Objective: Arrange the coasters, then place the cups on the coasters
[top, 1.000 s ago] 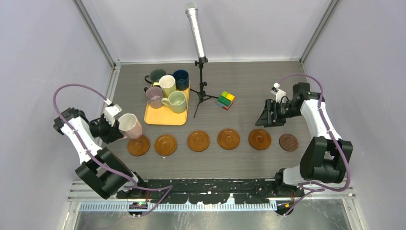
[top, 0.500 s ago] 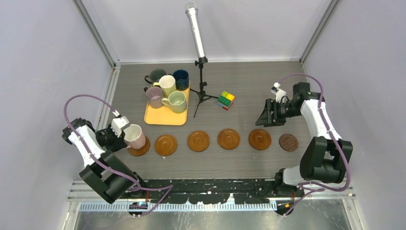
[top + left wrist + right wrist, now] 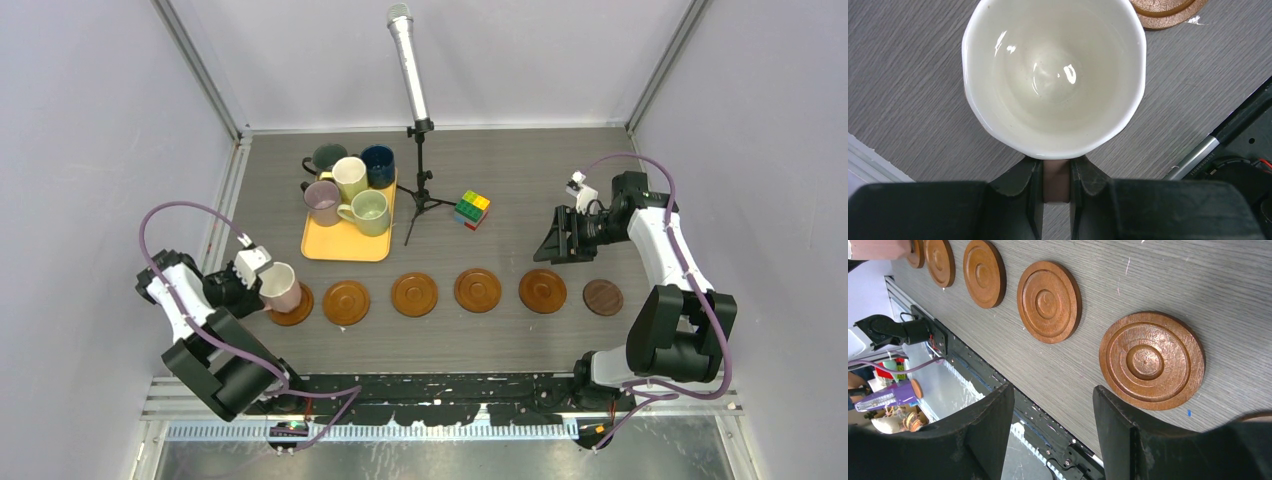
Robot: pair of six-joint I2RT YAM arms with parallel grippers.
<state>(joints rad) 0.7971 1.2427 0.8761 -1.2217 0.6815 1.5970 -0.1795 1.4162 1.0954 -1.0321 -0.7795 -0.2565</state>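
Nearest the arm bases, six coasters lie in a row across the table (image 3: 500,340). The sixth coaster (image 3: 603,296), at the right end, is smaller and darker.

At the left end, the left gripper (image 3: 1055,192) pinches the handle of the pink mug (image 3: 1054,75), its fingers pressed tight on either side. The mug sits upright, mouth up, roughly over the middle of the first coaster (image 3: 293,312). Whether its base touches the wood yet is hidden. In the left wrist view, only a sliver of the second coaster (image 3: 1168,10) shows past the rim, and the first is hidden under the mug.

That is the main risk. If the mug is let go off-centre, its foot could land on the raised rim, leaving it tilted or rocking. It could also push the disc out of line towards the second coaster (image 3: 346,301).

The right gripper (image 3: 1053,390) hovers farther back, above the fifth coaster (image 3: 543,290). Its fingers are spread and hold nothing.

Farther back, five mugs crowd the yellow tray (image 3: 345,250) with their handles close together. A reach for one could knock another.

The coloured cube (image 3: 472,209) and the microphone stand (image 3: 420,180) are to the right of the tray.
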